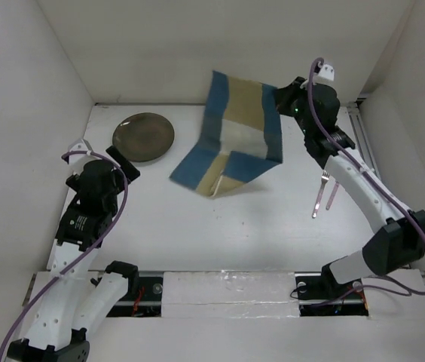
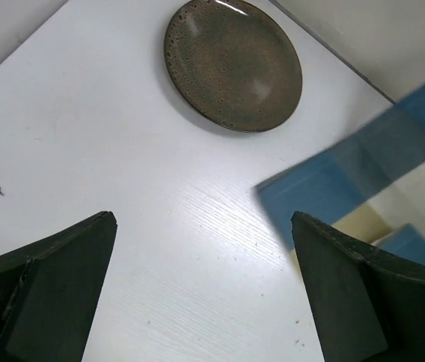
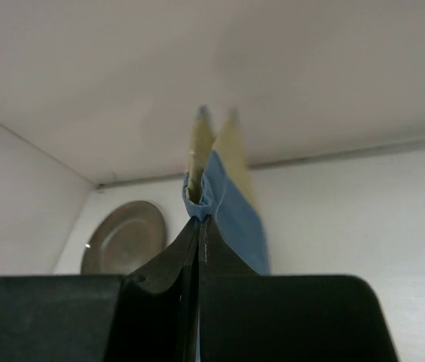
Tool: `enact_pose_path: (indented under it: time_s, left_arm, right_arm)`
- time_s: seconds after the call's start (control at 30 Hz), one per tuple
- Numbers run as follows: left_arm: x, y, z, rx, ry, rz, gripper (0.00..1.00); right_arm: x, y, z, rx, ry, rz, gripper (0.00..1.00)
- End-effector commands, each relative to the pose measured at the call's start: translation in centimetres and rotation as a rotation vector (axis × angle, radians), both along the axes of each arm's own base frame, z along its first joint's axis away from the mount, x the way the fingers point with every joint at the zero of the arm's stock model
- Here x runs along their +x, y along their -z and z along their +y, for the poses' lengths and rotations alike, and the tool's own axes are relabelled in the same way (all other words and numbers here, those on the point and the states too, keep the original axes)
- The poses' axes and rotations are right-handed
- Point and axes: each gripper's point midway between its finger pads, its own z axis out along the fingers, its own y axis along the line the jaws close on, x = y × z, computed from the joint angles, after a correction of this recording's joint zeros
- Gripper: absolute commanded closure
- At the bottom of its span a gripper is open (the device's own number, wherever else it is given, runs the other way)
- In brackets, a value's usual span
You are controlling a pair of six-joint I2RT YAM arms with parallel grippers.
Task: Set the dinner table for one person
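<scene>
The large matte white tabletop [image 1: 197,234] fills the floor of the walled enclosure in front of you, both arm bases at its near edge. Above its far middle hangs the blue-and-tan patchwork cloth placemat [image 1: 235,139], lifted and slanting down to the left. Its low corner comes close to the surface, but you cannot tell whether it touches.

Your right gripper [image 3: 199,222] is clamped tight on the placemat's upper right corner, near the back wall; the wrist view shows the cloth pinched between closed fingers.

Just left of the placemat, a round, dark brown speckled ceramic plate [image 1: 143,136] lies flat near the far left corner, apart from the cloth.

Your left gripper [image 2: 203,219] hovers over bare table on the near side of that plate, fingers spread wide and holding nothing. The plate is straight ahead of it, and the placemat's blue edge crosses the right of its view.

On the right, a slim silver fork [image 1: 319,197] and a second thin utensil [image 1: 331,194] lie side by side beneath your right forearm, well clear of the placemat.
</scene>
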Motion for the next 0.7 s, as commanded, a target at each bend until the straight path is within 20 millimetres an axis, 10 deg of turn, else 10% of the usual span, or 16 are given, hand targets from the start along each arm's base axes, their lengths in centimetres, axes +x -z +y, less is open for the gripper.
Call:
enact_pose_path:
  time_s: [0.0, 0.2, 0.47, 0.67]
  left_arm:
    - [1.2, -0.5, -1.5, -0.018, 0.072, -0.028, 0.0]
    - [3.4, 1.4, -7.7, -0.134, 0.362, 0.045, 0.0]
    - [3.9, 3.0, -11.7, -0.289, 0.49, 0.033, 0.0]
    - [2.0, 0.2, -7.9, -0.336, 0.261, -0.065, 0.0]
  right_arm:
    - [0.3, 2.0, 1.5, 0.025, -0.016, 0.037, 1.0]
    - [0.8, 9.0, 3.1, 0.009, -0.175, 0.181, 1.0]
    - [-2.4, 7.3, 11.9, 0.001, -0.632, 0.122, 1.0]
    - [-7.2, 5.1, 22.1, -0.039, -0.951, 0.087, 1.0]
